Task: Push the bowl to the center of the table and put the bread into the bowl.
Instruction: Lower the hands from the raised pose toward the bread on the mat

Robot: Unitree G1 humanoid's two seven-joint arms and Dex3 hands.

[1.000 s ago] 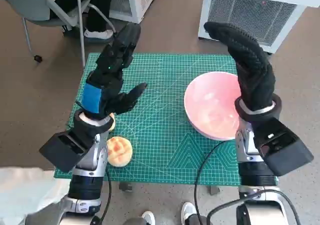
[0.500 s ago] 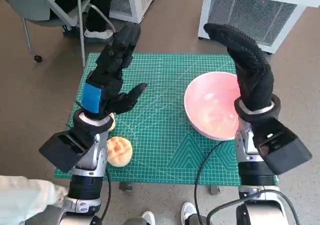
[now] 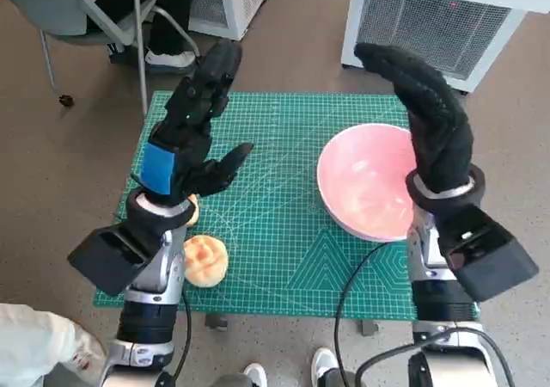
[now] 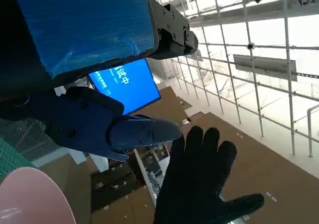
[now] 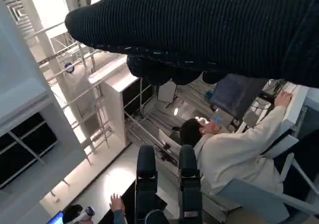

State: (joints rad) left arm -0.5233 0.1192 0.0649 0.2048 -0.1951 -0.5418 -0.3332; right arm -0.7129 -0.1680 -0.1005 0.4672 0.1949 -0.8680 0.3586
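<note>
A pink bowl sits on the right part of the green cutting mat; a sliver of its rim shows in the left wrist view. A round golden bread lies near the mat's front left corner, beside my left forearm. My left hand is raised above the mat's left side, fingers spread, holding nothing. My right hand in its black glove stands upright at the bowl's right rim, fingers extended and empty; the gloved right hand also shows in the left wrist view.
A chair and a person's shoes are beyond the mat's far left corner. White ventilated units stand behind the table. A pale sleeve shows at the lower left. A seated person appears in the right wrist view.
My right hand has shifted slightly right along the bowl's rim. The pale sleeve at the lower left has dropped lower. Bowl and bread stay put.
</note>
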